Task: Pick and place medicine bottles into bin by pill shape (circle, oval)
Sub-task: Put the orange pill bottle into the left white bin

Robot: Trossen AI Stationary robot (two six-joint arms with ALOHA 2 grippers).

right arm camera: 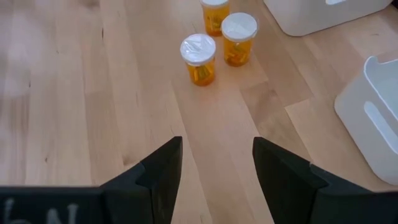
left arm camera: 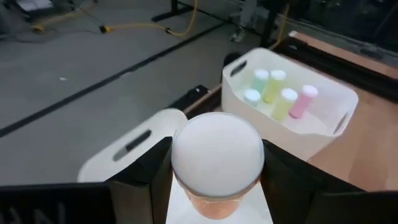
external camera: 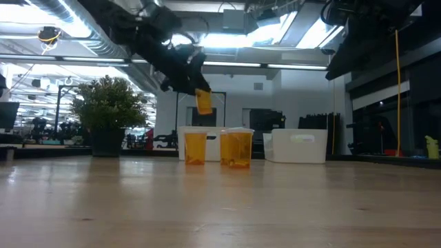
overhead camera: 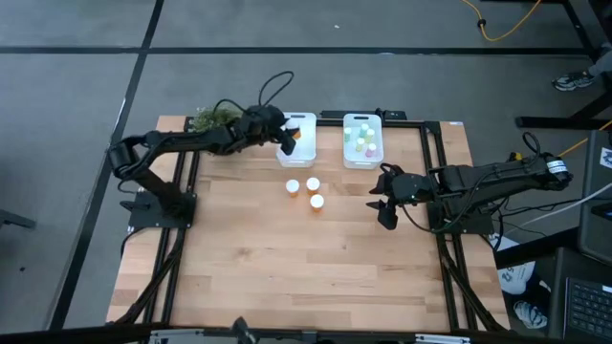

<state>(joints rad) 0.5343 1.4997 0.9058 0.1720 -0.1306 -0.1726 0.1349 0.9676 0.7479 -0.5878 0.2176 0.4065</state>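
Task abt halfway: left gripper [overhead camera: 287,139] pinches an orange bottle [left arm camera: 217,163] over the left bin [overhead camera: 304,121], right bin [overhead camera: 346,145] holds pale bottles [overhead camera: 361,139], three orange ones [right arm camera: 214,38] prob. remain mid-table, right gripper [right arm camera: 216,163] spread, empty

Three orange bottles [overhead camera: 307,190] cluster mid-counter, just in front of two white bins [overhead camera: 362,140] at the far edge; broad bare counter [overhead camera: 287,268] lies open nearer, with the right gripper [overhead camera: 382,204] hovering beside them.
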